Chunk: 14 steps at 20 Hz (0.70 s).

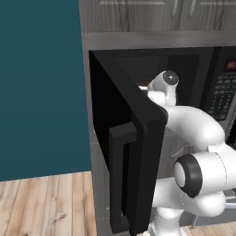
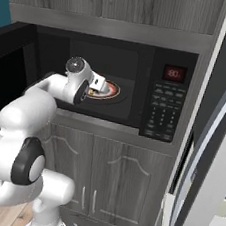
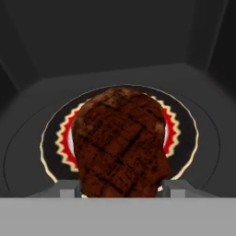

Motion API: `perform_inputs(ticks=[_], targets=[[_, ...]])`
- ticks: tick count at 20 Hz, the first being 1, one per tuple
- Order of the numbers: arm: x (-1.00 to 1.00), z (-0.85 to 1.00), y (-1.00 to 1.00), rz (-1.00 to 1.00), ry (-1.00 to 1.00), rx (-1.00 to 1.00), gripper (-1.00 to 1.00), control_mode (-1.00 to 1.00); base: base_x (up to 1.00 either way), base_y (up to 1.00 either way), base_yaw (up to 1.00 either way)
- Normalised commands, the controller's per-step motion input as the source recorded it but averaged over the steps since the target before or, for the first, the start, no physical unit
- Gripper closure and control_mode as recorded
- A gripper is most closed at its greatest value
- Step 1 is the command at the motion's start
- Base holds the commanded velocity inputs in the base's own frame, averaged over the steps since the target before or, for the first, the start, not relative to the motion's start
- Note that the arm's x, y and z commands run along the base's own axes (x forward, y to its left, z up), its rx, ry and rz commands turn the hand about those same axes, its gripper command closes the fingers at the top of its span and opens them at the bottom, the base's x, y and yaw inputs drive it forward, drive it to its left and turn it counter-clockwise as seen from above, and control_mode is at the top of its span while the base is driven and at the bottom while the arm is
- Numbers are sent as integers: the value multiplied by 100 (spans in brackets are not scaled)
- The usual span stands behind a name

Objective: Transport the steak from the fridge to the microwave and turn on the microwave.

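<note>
Dark reddish-brown steak (image 3: 120,144) with crosshatch grill marks, clamped in end effector (image 3: 120,188), above plate (image 3: 182,138) inside microwave (image 2: 163,99)

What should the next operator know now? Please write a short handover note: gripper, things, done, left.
Gripper: inside the microwave, closed on the steak, which it holds over the plate on the microwave floor.
Microwave door: wide open.
Fridge: at the right of the right base view.
Done: steak brought from the fridge into the microwave.
Left: release the steak onto the plate, pull the arm out, shut the door, press the keypad to start.
</note>
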Motion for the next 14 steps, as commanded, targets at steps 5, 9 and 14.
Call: perform_inputs(ticks=[5, 9, 14], targets=[[34, -6, 0, 0, 0, 0, 100, -100, 0, 0, 0], [31, -11, 1, 0, 1, 0, 100, -100, 0, 0, 0], [28, -16, 0, 0, 4, 0, 100, -100, 0, 0, 0]])
